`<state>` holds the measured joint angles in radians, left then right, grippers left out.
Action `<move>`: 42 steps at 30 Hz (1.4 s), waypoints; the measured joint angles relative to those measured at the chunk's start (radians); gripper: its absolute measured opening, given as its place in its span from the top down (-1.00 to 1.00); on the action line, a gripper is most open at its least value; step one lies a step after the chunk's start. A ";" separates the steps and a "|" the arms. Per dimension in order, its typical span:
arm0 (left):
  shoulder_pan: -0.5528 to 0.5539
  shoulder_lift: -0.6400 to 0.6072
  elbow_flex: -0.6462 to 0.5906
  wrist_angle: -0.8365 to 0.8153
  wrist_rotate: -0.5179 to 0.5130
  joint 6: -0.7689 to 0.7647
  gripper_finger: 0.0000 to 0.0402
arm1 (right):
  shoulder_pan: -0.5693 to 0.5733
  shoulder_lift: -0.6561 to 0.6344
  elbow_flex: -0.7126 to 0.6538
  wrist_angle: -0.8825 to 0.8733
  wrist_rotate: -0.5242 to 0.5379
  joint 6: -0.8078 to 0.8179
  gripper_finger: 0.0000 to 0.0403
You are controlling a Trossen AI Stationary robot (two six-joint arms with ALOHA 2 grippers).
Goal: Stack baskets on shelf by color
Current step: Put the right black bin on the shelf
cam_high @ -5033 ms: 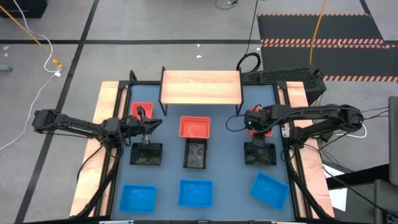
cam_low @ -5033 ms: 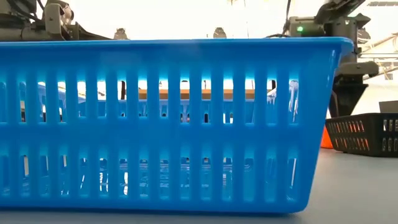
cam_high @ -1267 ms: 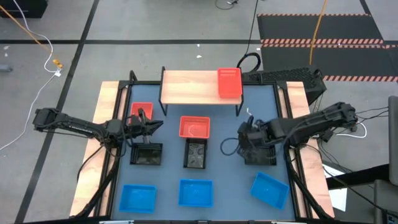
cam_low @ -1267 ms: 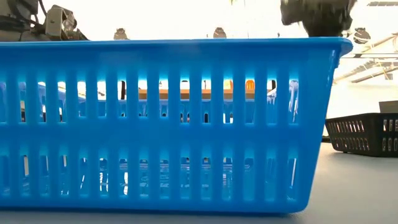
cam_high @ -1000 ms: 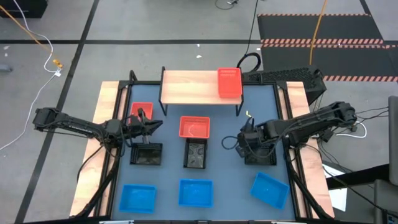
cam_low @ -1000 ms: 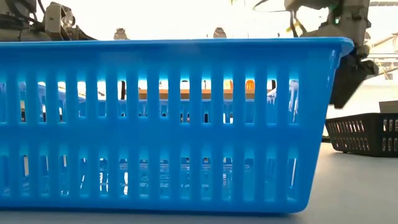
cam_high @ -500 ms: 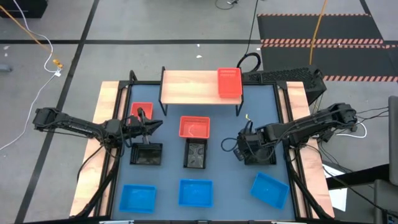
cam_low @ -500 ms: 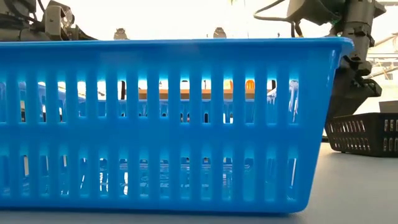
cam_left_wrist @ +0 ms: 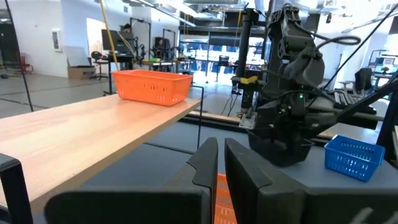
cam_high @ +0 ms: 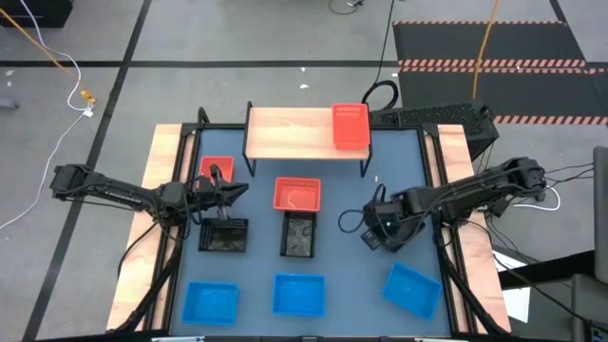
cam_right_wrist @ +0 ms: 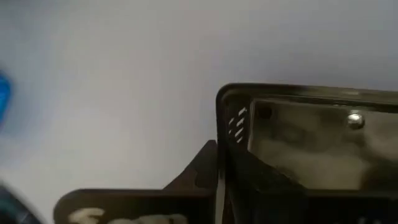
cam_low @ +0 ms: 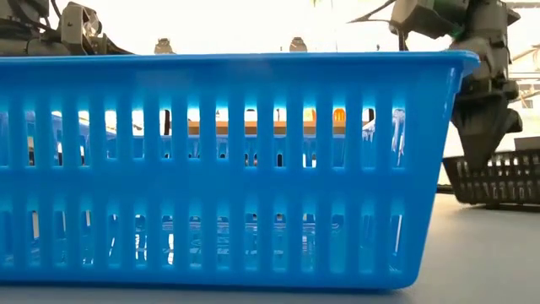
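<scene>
My right gripper [cam_high: 384, 231] stands over the right-hand black basket [cam_low: 506, 179] and is shut on its wall. My left gripper [cam_high: 218, 187] hovers shut between a red basket [cam_high: 218, 167] and a black basket [cam_high: 223, 235], touching nothing. One red basket [cam_high: 351, 126] sits on the right end of the wooden shelf [cam_high: 294, 133]. Another red basket [cam_high: 297, 194] and a black one [cam_high: 300, 237] stand mid-table. Three blue baskets [cam_high: 298, 294] line the near edge. My right gripper straddles the black basket's side wall near a corner [cam_right_wrist: 219, 124], one finger inside and one outside. The fingers [cam_low: 481, 135] come from above, pointing down. Whether the basket's bottom still rests on the table I cannot tell.
The nearest blue basket [cam_low: 228, 169] fills most of the low view. The shelf's left and middle parts [cam_left_wrist: 74, 134] are bare wood. The angled blue basket [cam_high: 412, 288] lies just near of my right gripper. Wooden rails [cam_high: 161, 180] border the table's sides.
My right gripper has moved toward the near edge onto the right black basket, and its fingers have closed on the basket's wall.
</scene>
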<state>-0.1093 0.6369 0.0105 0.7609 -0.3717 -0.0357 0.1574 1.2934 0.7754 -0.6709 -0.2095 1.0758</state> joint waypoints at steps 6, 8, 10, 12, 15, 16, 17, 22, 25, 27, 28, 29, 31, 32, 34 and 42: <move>0.000 0.000 0.000 0.020 0.000 -0.005 0.85 | -0.028 -0.056 0.091 -0.169 0.064 -0.057 0.96; 0.000 0.000 0.000 0.026 0.007 -0.012 0.85 | -0.043 -0.081 0.138 -0.268 0.137 -0.079 0.97; 0.000 0.000 0.000 0.027 0.018 -0.012 0.85 | -0.056 -0.101 0.193 -0.362 0.221 -0.099 0.97; 0.000 0.000 0.000 0.027 0.030 -0.012 0.85 | -0.069 -0.116 0.260 -0.440 0.313 -0.121 0.97; 0.000 0.000 0.000 0.028 0.031 -0.012 0.85 | -0.086 -0.129 0.375 -0.522 0.439 -0.168 0.97; 0.000 0.000 0.000 0.028 0.031 -0.012 0.85 | -0.092 -0.129 0.417 -0.543 0.476 -0.191 0.96; 0.000 0.000 0.000 0.029 0.031 -0.011 0.85 | -0.096 -0.129 0.458 -0.562 0.521 -0.218 0.96; 0.000 0.000 0.000 0.030 0.031 -0.001 0.85 | -0.130 -0.129 0.646 -0.587 0.711 -0.430 0.96; 0.000 0.000 0.000 0.030 0.032 -0.001 0.85 | -0.163 -0.129 0.731 -0.517 0.830 -0.660 0.96; 0.000 0.000 0.000 0.035 0.032 0.000 0.85 | -0.189 -0.130 0.756 -0.406 0.872 -0.887 0.96; 0.000 0.000 0.000 0.041 0.032 0.001 0.85 | -0.204 -0.130 0.757 -0.346 0.870 -0.991 0.96; 0.000 0.000 0.000 0.049 0.032 0.004 0.85 | -0.221 -0.130 0.757 -0.294 0.862 -1.076 0.96; 0.000 0.000 0.000 0.058 0.032 0.005 0.85 | -0.252 -0.122 0.756 -0.193 0.835 -1.192 0.96; 0.000 0.000 0.000 0.058 0.032 0.008 0.85 | -0.266 -0.110 0.756 -0.140 0.805 -1.245 0.96; 0.000 0.000 0.000 0.058 0.033 0.021 0.85 | -0.293 -0.091 0.756 -0.037 0.715 -1.354 0.96; 0.000 0.000 0.000 0.057 0.034 0.038 0.85 | -0.412 0.060 0.755 0.141 0.332 -1.540 0.96</move>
<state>-0.1093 0.6369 0.0105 0.8177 -0.3382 0.0025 -0.2544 1.3538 1.5307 -0.5298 0.1225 -0.4644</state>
